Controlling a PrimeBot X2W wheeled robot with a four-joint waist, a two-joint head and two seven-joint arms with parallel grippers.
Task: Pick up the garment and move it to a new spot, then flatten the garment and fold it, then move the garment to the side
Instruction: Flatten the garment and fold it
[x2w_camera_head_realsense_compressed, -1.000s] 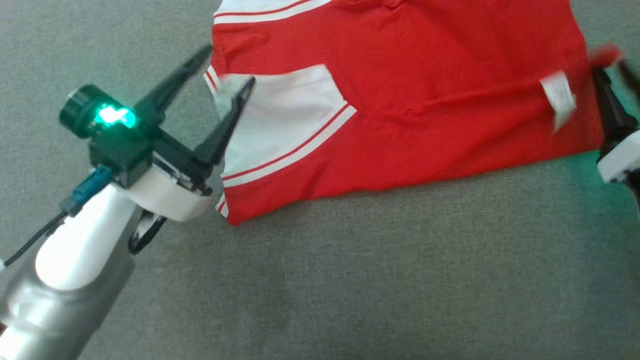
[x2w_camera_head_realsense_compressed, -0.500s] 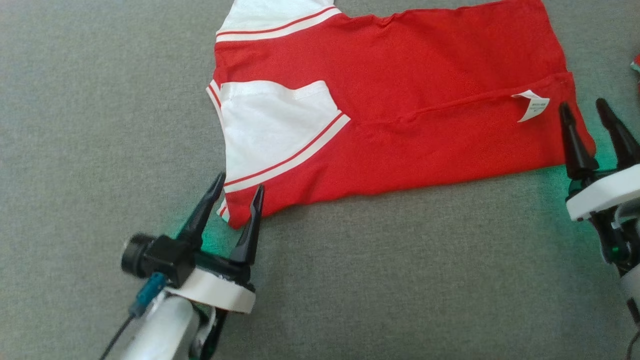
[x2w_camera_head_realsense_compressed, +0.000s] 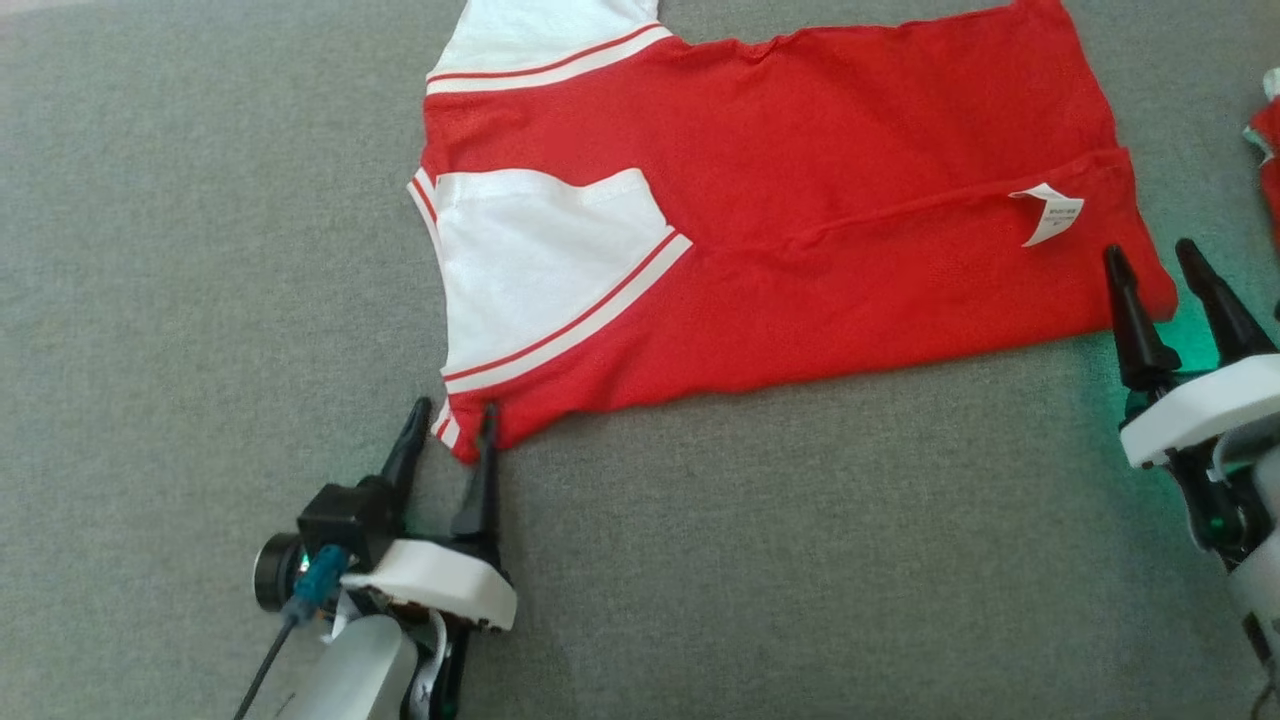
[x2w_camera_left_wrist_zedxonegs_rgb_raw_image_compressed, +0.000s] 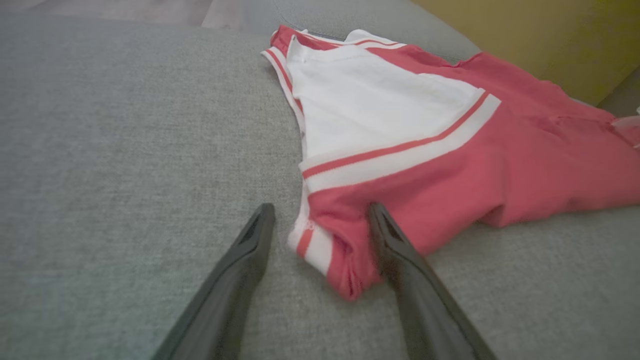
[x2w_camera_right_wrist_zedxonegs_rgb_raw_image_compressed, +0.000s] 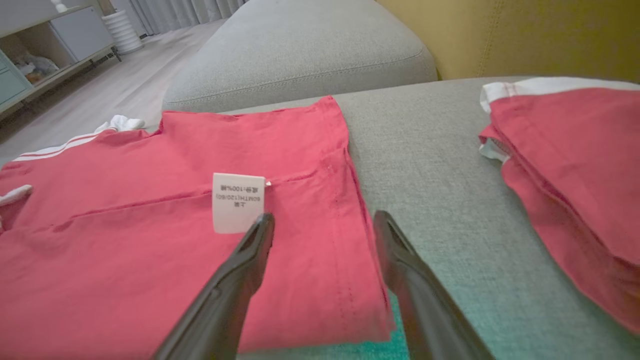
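Figure: red garment (x2w_camera_head_realsense_compressed: 800, 220) spread on the grey cushion (x2w_camera_head_realsense_compressed: 750, 560), with 2 grippers at its near corners. The garment lies flat, its white sleeve panel (x2w_camera_head_realsense_compressed: 530, 270) toward the robot's left and its hem toward the right. A ridge runs across the cloth to the white care label (x2w_camera_head_realsense_compressed: 1048, 212). Since the label faces up, the near strip is probably already folded over once.

The left gripper (x2w_camera_head_realsense_compressed: 455, 410) is spread wide and holds nothing. Its 2 fingers straddle the near-left corner, 1 on the bare cushion and 1 over the red cloth, which suits a pinch on that corner. The right gripper (x2w_camera_head_realsense_compressed: 1150, 252) is likewise wide open and empty. In the right wrist view, 1 finger lies over the cloth just below the label and the other over the cushion beside the hem edge.

Working both corners together would keep the near edge taut and straight for the next fold. A second red garment (x2w_camera_right_wrist_zedxonegs_rgb_raw_image_compressed: 575, 150) lies apart on the right of the cushion, suggesting where finished pieces are set aside. The main risk is pinching only 1 layer at either corner, which would open the existing fold
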